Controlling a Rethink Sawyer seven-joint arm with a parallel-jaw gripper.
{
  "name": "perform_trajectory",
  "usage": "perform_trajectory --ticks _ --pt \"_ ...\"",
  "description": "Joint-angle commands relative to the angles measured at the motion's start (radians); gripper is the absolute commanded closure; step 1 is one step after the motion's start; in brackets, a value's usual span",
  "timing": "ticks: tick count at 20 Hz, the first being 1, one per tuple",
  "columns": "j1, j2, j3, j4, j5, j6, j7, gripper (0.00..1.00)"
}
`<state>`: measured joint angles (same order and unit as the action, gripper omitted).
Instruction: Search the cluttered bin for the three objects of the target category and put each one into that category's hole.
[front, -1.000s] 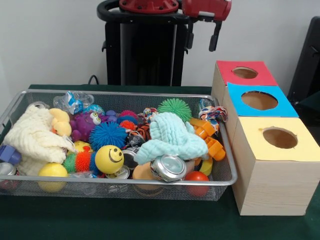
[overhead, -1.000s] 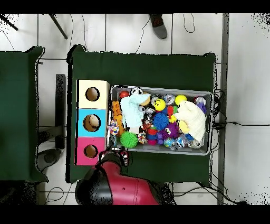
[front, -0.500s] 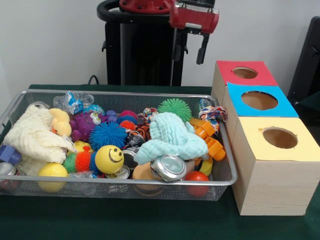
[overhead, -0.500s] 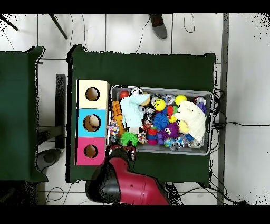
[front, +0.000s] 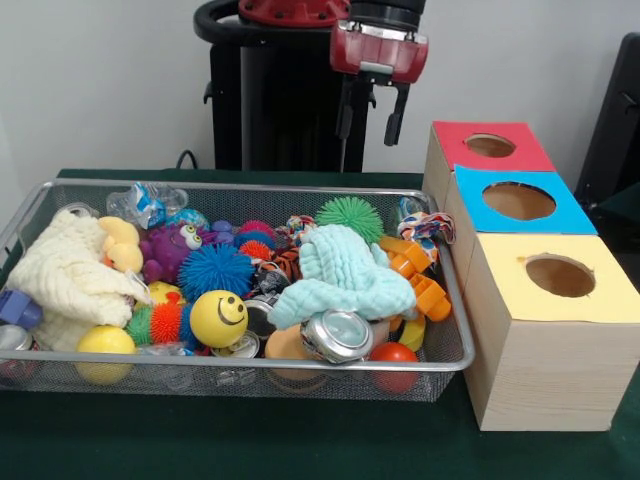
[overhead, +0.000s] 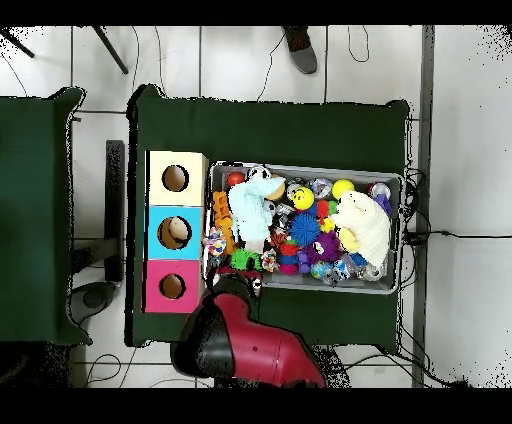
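We count one wire mesh bin (front: 455, 345) and three wooden boxes, each with one round hole: one red-topped (front: 490, 145), one blue-topped (front: 518, 201), one yellow-topped (front: 560, 276). In the bin we count two quilted cloths, one cream (front: 62, 272) at 9 o'clock and one mint (front: 345, 272) near centre; one plain yellow ball (front: 105, 340); one yellow smiley ball (front: 219, 318); one green spiky ball (front: 350, 215) at 2 o'clock; one blue spiky ball (front: 214, 268).

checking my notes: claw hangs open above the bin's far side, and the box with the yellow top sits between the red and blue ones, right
Not quite. In the front view the claw does hang open above the bin, but the blue-topped box sits in the middle, between the red and yellow ones.
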<state>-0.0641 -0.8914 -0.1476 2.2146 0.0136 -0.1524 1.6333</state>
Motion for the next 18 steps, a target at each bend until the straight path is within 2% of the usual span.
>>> perform_trajectory --ticks 1,5,7,11,18 --pt "0.002 0.061 0.094 0.049 0.095 -0.11 0.364 0.0" --pt "-0.042 0.094 0.163 0.028 0.079 -0.127 0.408 0.0" --pt "-0.042 0.122 0.169 0.016 0.075 -0.16 0.432 0.0" --pt "-0.03 0.177 0.163 -0.006 0.057 -0.238 0.466 0.0" --pt "0.008 0.203 0.129 -0.016 0.082 -0.27 0.493 0.0"
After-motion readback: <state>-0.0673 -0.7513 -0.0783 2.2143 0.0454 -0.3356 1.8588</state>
